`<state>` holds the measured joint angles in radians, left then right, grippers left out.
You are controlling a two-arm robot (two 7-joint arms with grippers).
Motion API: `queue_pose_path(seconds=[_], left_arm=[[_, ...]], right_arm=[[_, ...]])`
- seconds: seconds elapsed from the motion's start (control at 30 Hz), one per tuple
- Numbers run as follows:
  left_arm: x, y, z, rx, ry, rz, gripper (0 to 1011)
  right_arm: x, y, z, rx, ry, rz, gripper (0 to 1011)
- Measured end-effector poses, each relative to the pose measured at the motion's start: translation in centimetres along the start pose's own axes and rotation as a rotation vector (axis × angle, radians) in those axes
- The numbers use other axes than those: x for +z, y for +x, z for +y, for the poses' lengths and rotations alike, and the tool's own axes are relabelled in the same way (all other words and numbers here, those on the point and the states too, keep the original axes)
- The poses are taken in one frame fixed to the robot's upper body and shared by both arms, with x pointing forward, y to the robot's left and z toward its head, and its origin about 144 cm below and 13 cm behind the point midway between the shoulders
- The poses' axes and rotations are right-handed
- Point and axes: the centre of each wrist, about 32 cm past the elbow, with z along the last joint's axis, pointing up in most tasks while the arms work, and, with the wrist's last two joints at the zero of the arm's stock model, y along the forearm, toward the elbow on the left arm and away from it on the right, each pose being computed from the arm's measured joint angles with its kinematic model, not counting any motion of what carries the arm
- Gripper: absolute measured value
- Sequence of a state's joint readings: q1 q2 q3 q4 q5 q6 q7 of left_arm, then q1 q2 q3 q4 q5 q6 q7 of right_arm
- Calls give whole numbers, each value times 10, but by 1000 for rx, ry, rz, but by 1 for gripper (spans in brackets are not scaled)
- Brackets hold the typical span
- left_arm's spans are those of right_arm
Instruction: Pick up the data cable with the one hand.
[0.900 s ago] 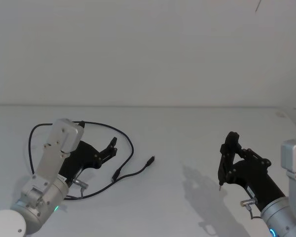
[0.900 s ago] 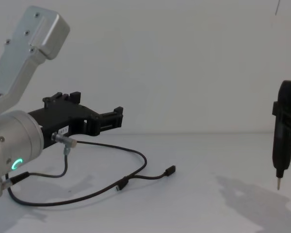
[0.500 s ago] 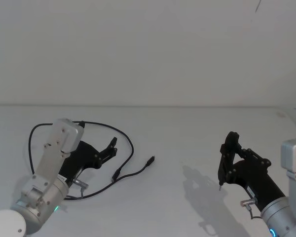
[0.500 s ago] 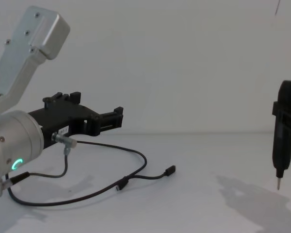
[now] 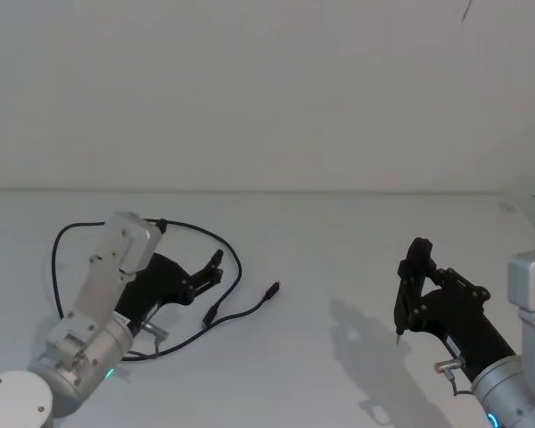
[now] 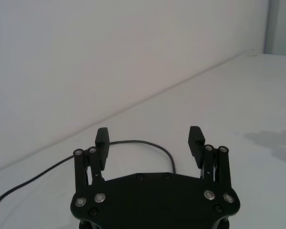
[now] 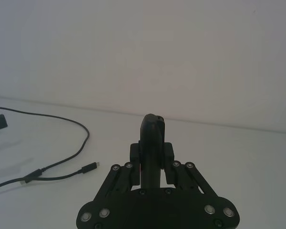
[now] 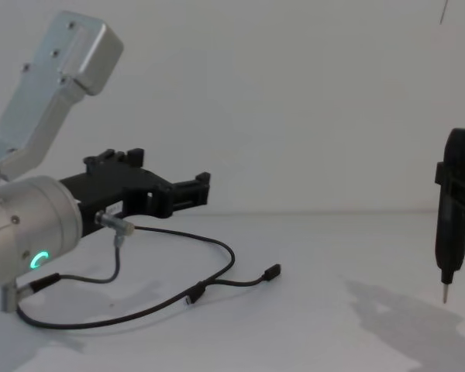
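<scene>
Black two-fingered plastic left hand (image 5: 218, 266), wide open, empty, now nudged to the right, hovering within loop of long thin black data cable (image 5: 210, 314), unmoved on white worktop (image 5: 339, 250). Right hand (image 5: 417, 283) parked, clamping slim black metal-tipped tool (image 8: 452, 232).

Nothing legible — no text, labels or numbers.

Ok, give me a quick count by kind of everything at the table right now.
data cable: 1
tools: 2, the left tool open, the right tool shut
black metal-tipped stylus, held upright in the right tool: 1
Total: 4
</scene>
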<state>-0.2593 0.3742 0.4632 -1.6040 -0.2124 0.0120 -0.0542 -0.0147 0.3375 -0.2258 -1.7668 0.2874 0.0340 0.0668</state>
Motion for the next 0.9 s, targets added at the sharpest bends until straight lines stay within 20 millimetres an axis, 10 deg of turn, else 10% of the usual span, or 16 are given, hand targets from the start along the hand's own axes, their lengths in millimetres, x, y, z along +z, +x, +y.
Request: queue_pose_path(seconds=[0.9], left_arm=[[-25, -8, -51, -282, 210, 153, 1001]], right_arm=[[0, 0, 0, 0, 0, 0, 279]])
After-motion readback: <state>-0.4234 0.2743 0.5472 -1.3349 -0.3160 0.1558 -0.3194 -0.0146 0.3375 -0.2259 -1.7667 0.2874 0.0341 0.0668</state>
